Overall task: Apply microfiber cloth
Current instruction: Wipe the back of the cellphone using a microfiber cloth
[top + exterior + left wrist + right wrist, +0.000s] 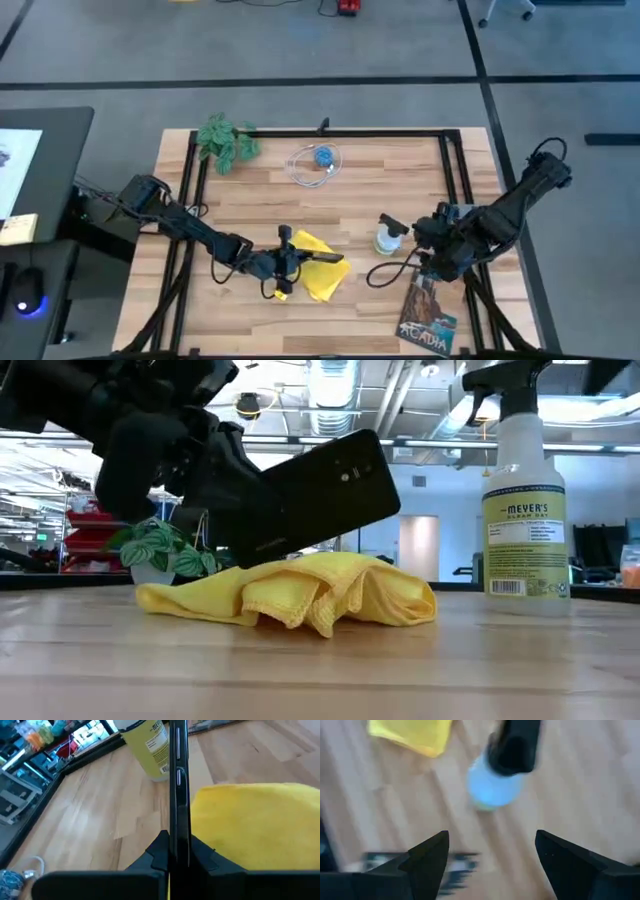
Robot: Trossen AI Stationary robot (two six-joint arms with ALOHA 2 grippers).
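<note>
low view: left claw (255,510) grips smartphone (320,490) above microfiber cloth (300,592).

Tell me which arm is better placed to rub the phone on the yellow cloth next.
Left. Its hand is shut on the black slab smartphone, held tilted right over the crumpled yellow microfiber cloth. The right hand is open and empty, above the pale plastic spray bottle, apart from the cloth.
</note>
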